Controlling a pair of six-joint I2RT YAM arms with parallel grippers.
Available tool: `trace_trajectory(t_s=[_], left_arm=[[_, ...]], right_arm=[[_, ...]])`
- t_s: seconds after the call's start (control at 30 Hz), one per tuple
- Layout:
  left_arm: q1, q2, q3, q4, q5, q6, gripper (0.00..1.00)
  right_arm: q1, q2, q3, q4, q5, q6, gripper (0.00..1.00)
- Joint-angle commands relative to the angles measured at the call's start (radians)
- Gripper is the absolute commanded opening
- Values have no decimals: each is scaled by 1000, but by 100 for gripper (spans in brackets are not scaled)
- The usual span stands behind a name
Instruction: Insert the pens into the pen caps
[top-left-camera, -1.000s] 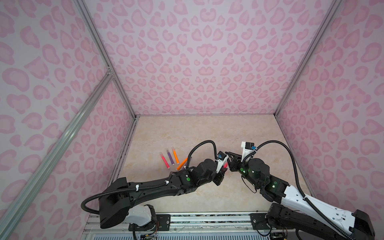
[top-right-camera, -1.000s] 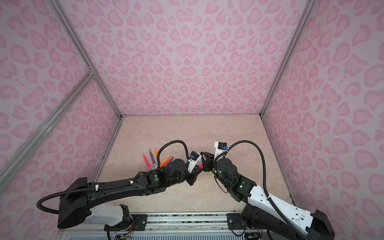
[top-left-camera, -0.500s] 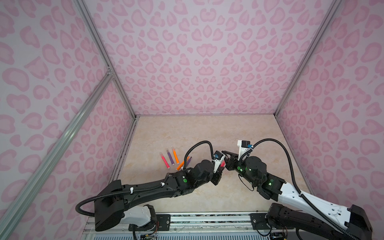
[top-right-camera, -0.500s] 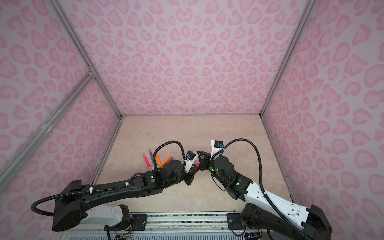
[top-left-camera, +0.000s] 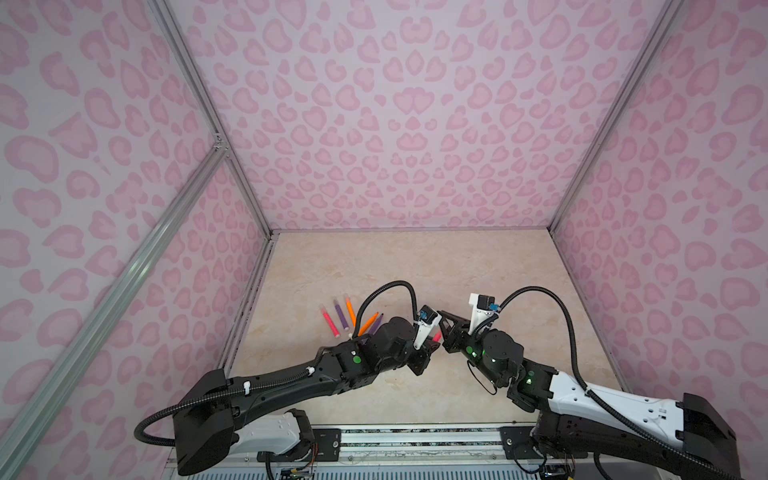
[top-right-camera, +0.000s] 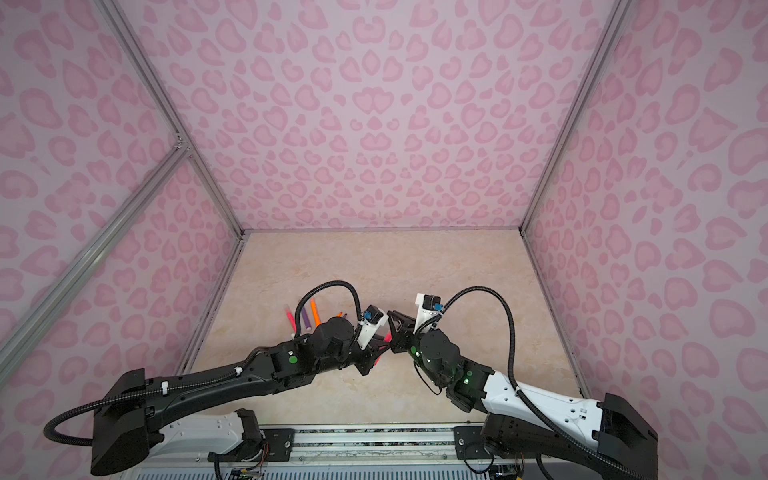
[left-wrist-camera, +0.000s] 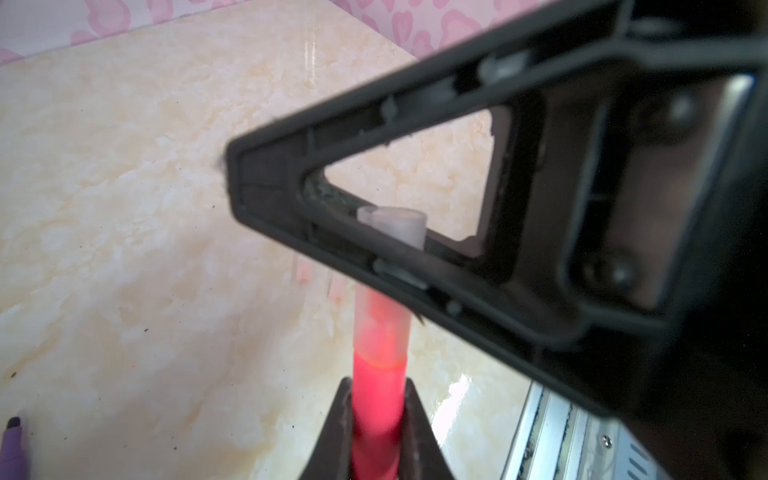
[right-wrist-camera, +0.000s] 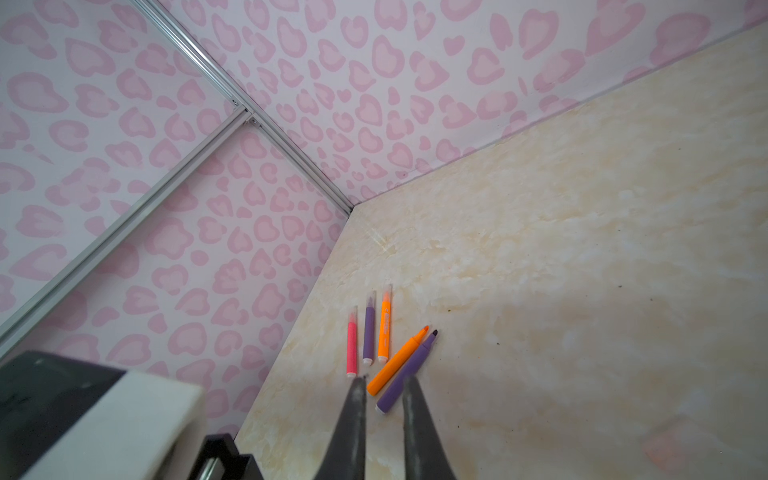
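Pink-red plastic shows in both top views where the two claws meet above the near middle of the desk (top-left-camera: 415, 270). There the pink-red pen (top-left-camera: 436, 336) pokes out of the left claw (top-left-camera: 430, 347), nose to nose with the right claw (top-left-camera: 444, 329). Left of them, flat on the desk, lie three capped pens (top-left-camera: 341, 315), pink, purple and orange in a row. Just beside those are two uncapped pens (top-left-camera: 371, 324), orange and purple side by side, partly hidden by the left arm. Against the picture a second back, these five have not shifted, while the right wrist has drawn slightly nearer the left claw. In the left wrist view the left claw (left-wrist-camera: 377, 395) is clamped narrow on the pen's barrel, and a clear cap (left-wrist-camera: 380, 328) is sleeved over its tip. The right claw's near finger crosses that cap, whose closed end shows through the finger's triangular cut-out; the right claw is closed on it. The right wrist view shows its fingers (right-wrist-camera: 353, 419) close together, the cap too clear to make out, with the five loose pens beyond. The desk is glossy beige with a marble pattern, boxed by walls (top-left-camera: 395, 124) printed in pink leopard spots, with aluminium rails (top-left-camera: 199, 95) at the corners.
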Motion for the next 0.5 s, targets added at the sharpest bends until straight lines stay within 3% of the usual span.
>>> trace_trajectory(t_s=[0.0,0.33,0.47], left_arm=[[26,1,1,164,-196,-71,4],[74,-25,-29,176,-126,-108,4],[79,-29,-29,176,-145,-107,4]], right_arm=[[34,30,-17,-102,-52,4,0],[134,56,-54,-79,18,10,0],[159,70,-37,-162,89,56,0]])
